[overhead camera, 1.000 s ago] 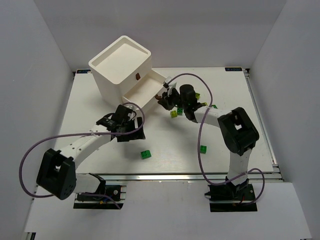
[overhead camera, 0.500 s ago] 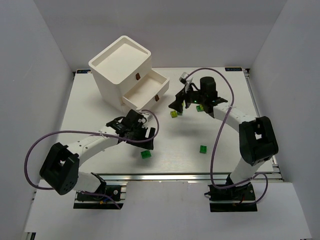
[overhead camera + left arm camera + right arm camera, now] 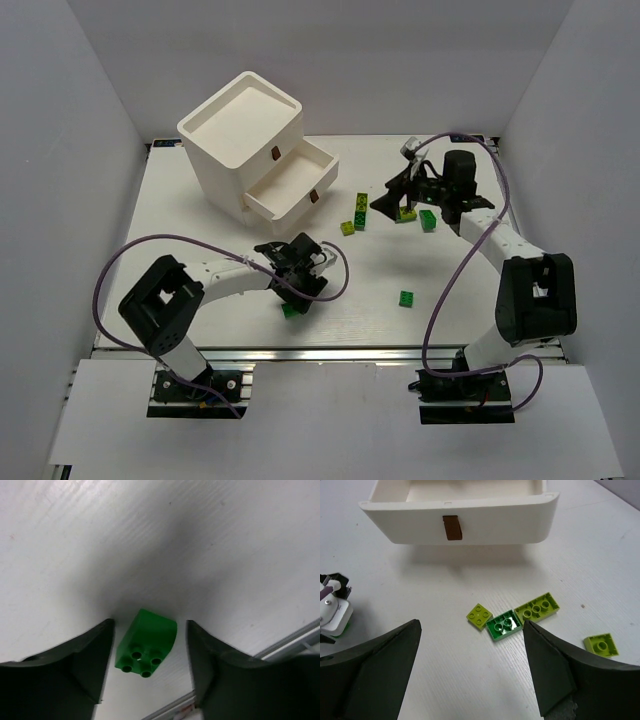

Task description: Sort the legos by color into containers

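My left gripper point(image 3: 300, 292) is open and straddles a bright green lego point(image 3: 291, 309) near the table's front. In the left wrist view this lego point(image 3: 146, 647) lies on the table between the open fingers point(image 3: 65, 665), apart from both. My right gripper point(image 3: 390, 201) is open and empty, hovering right of a cluster of legos point(image 3: 354, 216). The right wrist view shows a yellow-green square lego point(image 3: 480, 616), a green lego point(image 3: 505, 625) and a long yellow-green lego point(image 3: 537, 607) ahead of the gripper point(image 3: 472, 680). The white drawer unit point(image 3: 240, 135) has its lower drawer point(image 3: 290, 180) open. No purple legos show.
Another green lego point(image 3: 407, 298) lies at the front right, and a green lego point(image 3: 428, 220) and a yellow-green one point(image 3: 405, 214) lie under the right arm. A yellow-green lego point(image 3: 601, 645) lies right of the cluster. The drawer's brown tab point(image 3: 452, 527) faces the right gripper.
My left gripper has moved right and forward to sit over the green lego at the front. My right arm has swung right, away from the open drawer.
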Robot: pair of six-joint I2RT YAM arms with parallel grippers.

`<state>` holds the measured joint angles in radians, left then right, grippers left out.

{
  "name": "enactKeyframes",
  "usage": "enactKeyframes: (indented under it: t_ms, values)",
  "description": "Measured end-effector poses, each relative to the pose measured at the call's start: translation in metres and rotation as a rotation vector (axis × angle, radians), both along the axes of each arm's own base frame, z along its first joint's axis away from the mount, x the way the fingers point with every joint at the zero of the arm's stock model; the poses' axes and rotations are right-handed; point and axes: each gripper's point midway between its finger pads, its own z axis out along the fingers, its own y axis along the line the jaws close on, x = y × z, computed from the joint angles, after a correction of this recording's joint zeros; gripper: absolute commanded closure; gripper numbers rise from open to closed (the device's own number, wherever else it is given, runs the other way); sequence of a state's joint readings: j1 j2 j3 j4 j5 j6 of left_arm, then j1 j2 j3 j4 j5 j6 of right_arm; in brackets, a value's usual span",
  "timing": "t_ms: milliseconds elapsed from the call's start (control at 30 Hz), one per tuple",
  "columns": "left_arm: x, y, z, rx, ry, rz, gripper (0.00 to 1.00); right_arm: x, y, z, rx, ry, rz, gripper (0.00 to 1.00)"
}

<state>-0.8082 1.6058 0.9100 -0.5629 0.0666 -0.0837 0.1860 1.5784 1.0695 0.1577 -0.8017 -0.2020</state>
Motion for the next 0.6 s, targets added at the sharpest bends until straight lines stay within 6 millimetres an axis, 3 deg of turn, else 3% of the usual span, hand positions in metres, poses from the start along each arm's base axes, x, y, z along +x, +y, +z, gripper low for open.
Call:
enactKeyframes:
  t_ms: [67,100,133,467,533,567,600]
  values:
    - [0.004,-0.001,-0.001,0.026,-0.024,-0.005,0.48,0.002,-0.007,0.004,0.003,-0.009,-0.015,0.12]
    - [0.004,-0.001,-0.002,0.038,-0.031,-0.008,0.63,0.003,-0.01,0.005,0.004,-0.012,-0.019,0.12]
    - [0.005,-0.001,-0.002,0.05,-0.039,-0.008,0.66,0.004,-0.012,0.006,0.004,-0.015,-0.026,0.12]
    - [0.005,0.002,0.01,0.098,-0.116,-0.003,0.81,0.004,-0.037,0.0,-0.012,0.012,-0.077,0.14]
    - [0.01,-0.003,0.022,0.072,-0.142,0.003,0.77,0.003,-0.04,-0.001,-0.015,0.018,-0.082,0.14]
    - [0.013,-0.006,0.03,0.053,-0.158,0.005,0.55,0.003,-0.04,-0.002,-0.017,0.022,-0.083,0.14]
    - [0.017,-0.01,0.04,0.034,-0.176,0.0,0.39,0.002,-0.041,-0.003,-0.02,0.026,-0.083,0.13]
